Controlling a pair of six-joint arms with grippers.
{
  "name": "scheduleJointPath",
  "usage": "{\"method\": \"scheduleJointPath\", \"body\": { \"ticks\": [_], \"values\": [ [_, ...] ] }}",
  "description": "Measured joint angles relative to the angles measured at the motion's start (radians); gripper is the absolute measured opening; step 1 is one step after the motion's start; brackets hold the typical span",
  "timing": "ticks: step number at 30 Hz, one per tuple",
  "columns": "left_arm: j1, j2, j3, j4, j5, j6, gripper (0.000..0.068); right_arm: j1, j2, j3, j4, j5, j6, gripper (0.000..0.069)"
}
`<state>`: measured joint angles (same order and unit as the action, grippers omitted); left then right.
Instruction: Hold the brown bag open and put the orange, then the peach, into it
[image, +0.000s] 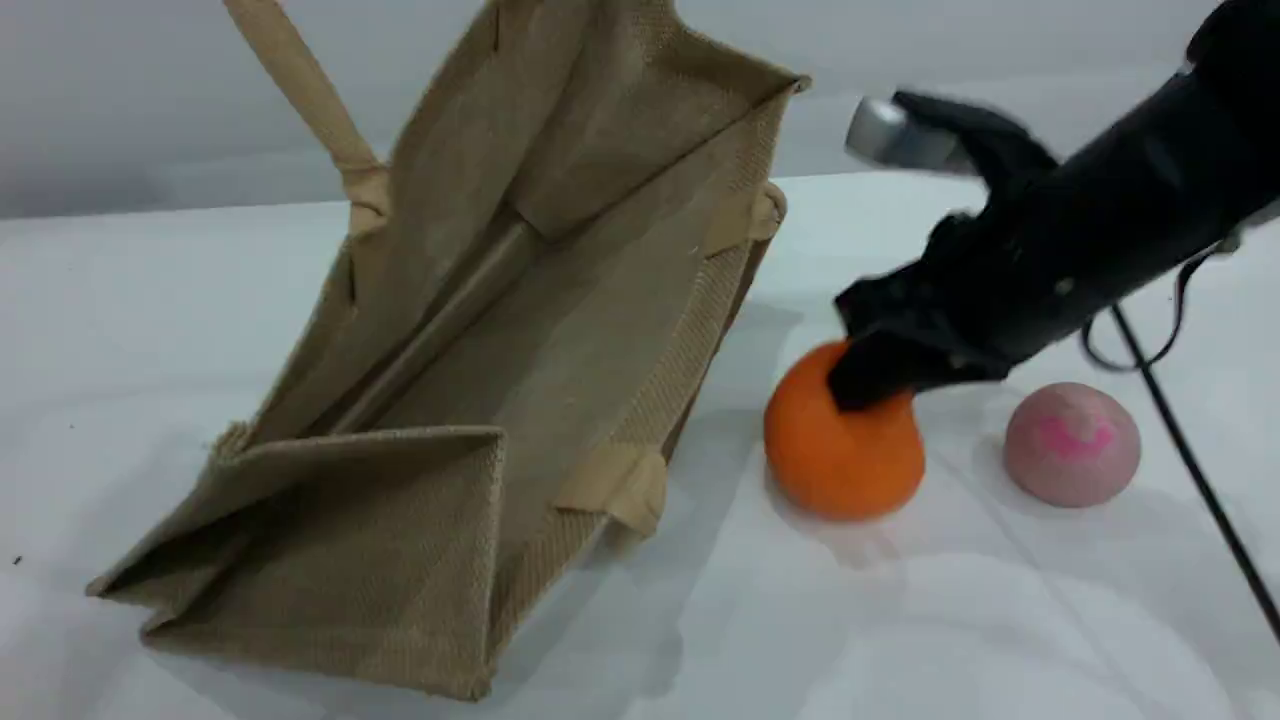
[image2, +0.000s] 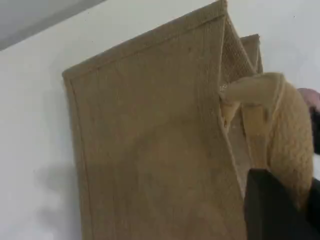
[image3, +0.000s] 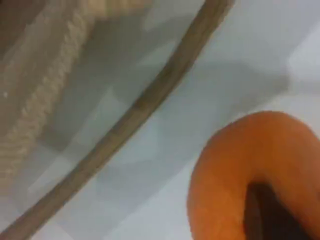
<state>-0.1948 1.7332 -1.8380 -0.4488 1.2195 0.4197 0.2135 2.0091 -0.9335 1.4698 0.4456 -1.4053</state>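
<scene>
Two fruits outstanding, none bagged. Item one, directly beneath my right claw (image: 866, 386): the orange (image: 845, 460). The claw is drawn closed at its crown, and the right wrist view shows one dark finger pressed against the skin. I judge this a pinch on the raised top, and the fruit is just being lifted off the table (image: 900, 620). Appearance: bright, matte and rounded, broader toward the base, with the stem hidden under my fingers. Item two, just beside the claw on the side away from the bag: the peach (image: 1072, 445). It is dusty pale pink with a magenta blotch, slightly smaller than the orange, apart from it with bare table between, and untouched. Item three, on the claw's other side, near the orange but not touching it: the brown bag (image: 560, 330). It is coarse tan jute with hemmed edges, tilted, base on the table, and its mouth gapes up toward my right arm. The inside shows only its own weave. Item four, farthest off: my left claw (image2: 272, 202), closed on the thick beige handle (image: 300, 85) and holding the far wall raised. Tally: bag-opening looks in hand. Carrying and releasing the orange remain, then all of the peach.
</scene>
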Motion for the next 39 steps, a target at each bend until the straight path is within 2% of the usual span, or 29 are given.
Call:
{"method": "scheduleJointPath", "body": {
  "ticks": [5,8,15,21,29,34,39],
  "values": [
    [0.000,0.001,0.045,-0.052,-0.001,0.053,0.0088,-0.081,-0.146,0.000,-0.103,0.017,0.109,0.0041],
    [0.000,0.008,0.049,-0.093,0.000,0.093,0.0088,-0.110,-0.249,0.000,-0.151,0.082,0.150,0.0041],
    [0.000,0.012,0.049,-0.182,0.001,0.124,0.0088,-0.037,-0.397,0.000,-0.134,0.270,0.149,0.0041],
    [-0.001,0.010,0.049,-0.214,0.001,0.124,0.0088,0.070,-0.391,0.000,-0.051,0.221,0.129,0.0041],
    [-0.001,0.010,0.048,-0.214,0.001,0.124,0.0088,0.219,-0.345,0.000,0.101,0.061,0.022,0.0041],
    [-0.001,0.010,0.048,-0.213,0.001,0.125,0.0088,0.247,-0.262,0.000,0.250,0.046,-0.093,0.0041],
    [-0.001,0.010,0.048,-0.210,0.001,0.125,0.0088,0.247,-0.153,-0.029,0.276,0.091,-0.167,0.0041]
  ]
}}
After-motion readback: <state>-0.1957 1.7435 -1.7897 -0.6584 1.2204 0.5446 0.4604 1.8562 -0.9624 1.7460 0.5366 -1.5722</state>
